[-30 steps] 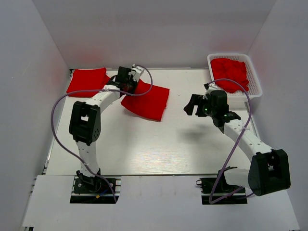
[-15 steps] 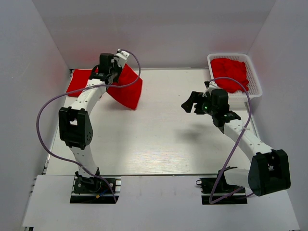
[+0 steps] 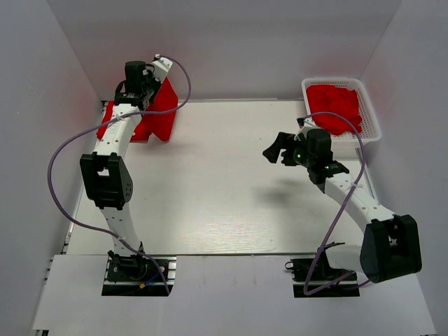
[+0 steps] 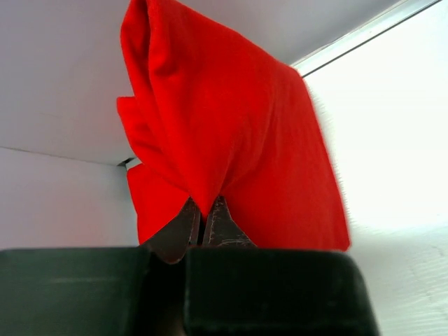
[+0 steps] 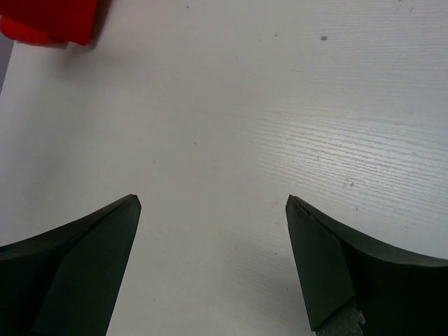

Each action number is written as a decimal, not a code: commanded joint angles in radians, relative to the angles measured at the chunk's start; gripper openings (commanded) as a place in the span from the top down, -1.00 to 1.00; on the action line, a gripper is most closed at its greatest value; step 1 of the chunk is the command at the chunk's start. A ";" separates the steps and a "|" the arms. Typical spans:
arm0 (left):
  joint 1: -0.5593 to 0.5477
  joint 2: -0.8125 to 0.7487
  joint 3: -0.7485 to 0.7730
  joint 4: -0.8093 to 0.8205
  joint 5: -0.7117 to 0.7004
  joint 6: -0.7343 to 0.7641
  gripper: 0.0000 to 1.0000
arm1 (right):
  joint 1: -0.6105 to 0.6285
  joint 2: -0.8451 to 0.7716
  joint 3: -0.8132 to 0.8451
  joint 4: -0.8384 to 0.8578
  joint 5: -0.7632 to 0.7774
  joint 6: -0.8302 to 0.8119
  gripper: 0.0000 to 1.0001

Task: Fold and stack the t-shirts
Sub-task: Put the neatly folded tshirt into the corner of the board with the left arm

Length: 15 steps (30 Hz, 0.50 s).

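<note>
White walls box in a pale table (image 3: 231,210). At its far left corner a folded red t-shirt (image 4: 238,140) hangs pinched at one edge in the left end effector (image 4: 205,218), whose fingers are closed tight on the cloth with no gap showing between them. The shirt dangles in the air, its lower part drooping toward the flat red shirt (image 3: 106,127) that lies on the table in that corner, partly hidden by the arm; whether the two touch I cannot tell. Judging by this, the step in hand is stacking, placing the folded piece onto the pile. The next move calls for lowering it so that it lands squarely over the one below, edges matched, and then opening the fingers without dragging the fold loose. Well apart, toward the right of the table, the right end effector (image 5: 213,203) hovers over bare table with its fingers spread wide and nothing between them. Beyond it, in the far right corner, a white mesh basket (image 3: 371,133) holds crumpled red shirts (image 3: 334,105) not yet folded, so the task looks well short of done.
</note>
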 commanded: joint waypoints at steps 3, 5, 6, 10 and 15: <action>0.033 -0.007 0.105 0.003 0.022 0.043 1.00 | 0.004 0.037 0.048 0.047 -0.021 0.023 -0.81; 0.056 0.002 0.116 -0.006 0.022 0.043 1.00 | 0.005 0.048 0.054 0.050 -0.018 0.025 -0.81; 0.056 0.002 0.116 0.003 0.022 0.043 1.00 | 0.004 0.051 0.055 0.050 -0.020 0.025 -0.81; 0.076 0.011 0.116 0.012 0.022 0.043 1.00 | 0.007 0.086 0.068 0.056 -0.029 0.031 -0.81; 0.105 0.033 0.116 0.021 0.022 0.043 1.00 | 0.008 0.121 0.095 0.055 -0.043 0.034 -0.81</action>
